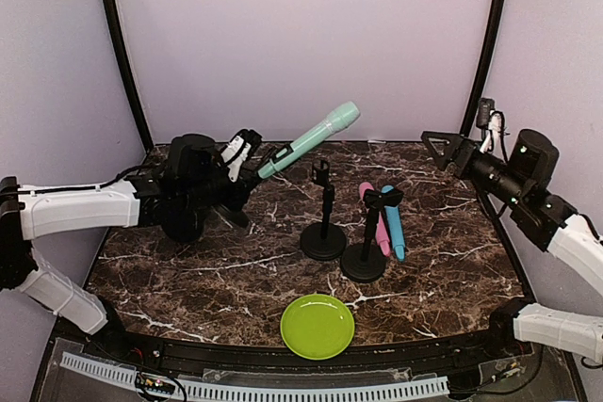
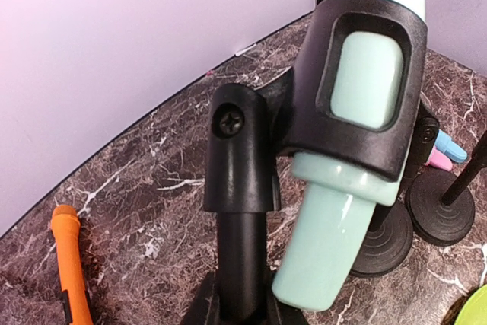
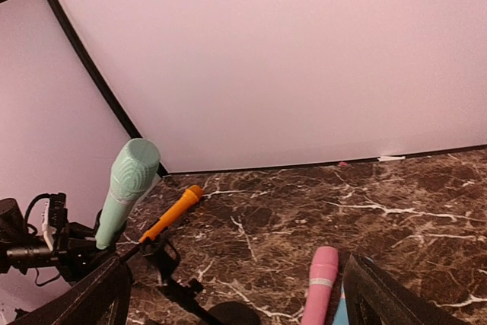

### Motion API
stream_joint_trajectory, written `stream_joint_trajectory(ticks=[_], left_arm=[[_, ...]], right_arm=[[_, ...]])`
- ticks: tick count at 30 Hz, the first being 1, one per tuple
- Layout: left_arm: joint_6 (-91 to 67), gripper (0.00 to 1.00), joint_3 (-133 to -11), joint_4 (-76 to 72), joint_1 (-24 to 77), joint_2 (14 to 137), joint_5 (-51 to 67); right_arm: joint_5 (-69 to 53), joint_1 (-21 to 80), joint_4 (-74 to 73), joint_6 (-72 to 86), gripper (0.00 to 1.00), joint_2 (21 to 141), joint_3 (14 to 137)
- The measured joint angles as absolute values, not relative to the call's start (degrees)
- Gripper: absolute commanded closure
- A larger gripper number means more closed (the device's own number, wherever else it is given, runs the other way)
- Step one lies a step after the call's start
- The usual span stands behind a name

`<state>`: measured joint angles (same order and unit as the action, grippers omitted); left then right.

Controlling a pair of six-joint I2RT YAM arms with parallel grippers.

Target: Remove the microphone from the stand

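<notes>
A mint green microphone [image 1: 311, 141] sits in the black clip [image 2: 319, 112] of a microphone stand [image 2: 242, 249], pointing up and to the right. My left gripper [image 1: 247, 176] is shut on the stand's pole just below the clip joint; the pole fills the gap between the jaws in the left wrist view [image 2: 242, 302]. The stand's base is partly hidden. The microphone's tail end [image 2: 327, 241] pokes out under the clip. My right gripper [image 1: 441, 150] is open and empty, raised at the far right, well away from the microphone [image 3: 125, 188].
Two empty black stands [image 1: 323, 209] [image 1: 369, 233] stand mid-table. A pink microphone [image 1: 374, 218] and a blue one [image 1: 396, 228] lie behind them. An orange microphone [image 2: 68, 264] lies at the back left. A green plate [image 1: 317, 327] sits near the front edge.
</notes>
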<state>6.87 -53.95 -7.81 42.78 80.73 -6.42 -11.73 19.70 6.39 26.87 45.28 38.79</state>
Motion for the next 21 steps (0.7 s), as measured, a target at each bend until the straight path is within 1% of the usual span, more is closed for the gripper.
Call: stream_joint_trajectory(ticks=[7,12,17,21], left_arm=[[8.75,1.0,-50.3,-13.45,46.81,74.89,-10.22],[8.84,1.0,-49.84,-16.8,50.43,72.79,-12.88],[9.15,1.0,-49.84,-19.7,54.48,73.25,-18.24],[9.98,1.0,-49.84,-23.57,57.34,75.46,-23.29]], right_arm=[[-7.9,33.82,7.18,26.48,0.01,52.36,47.51],[-5.1,41.1,8.4,25.74,0.01,58.41,52.77],[-3.16,45.89,10.41,25.26,0.01,63.29,56.88],[-2.46,47.4,12.38,25.21,0.01,66.37,58.89]])
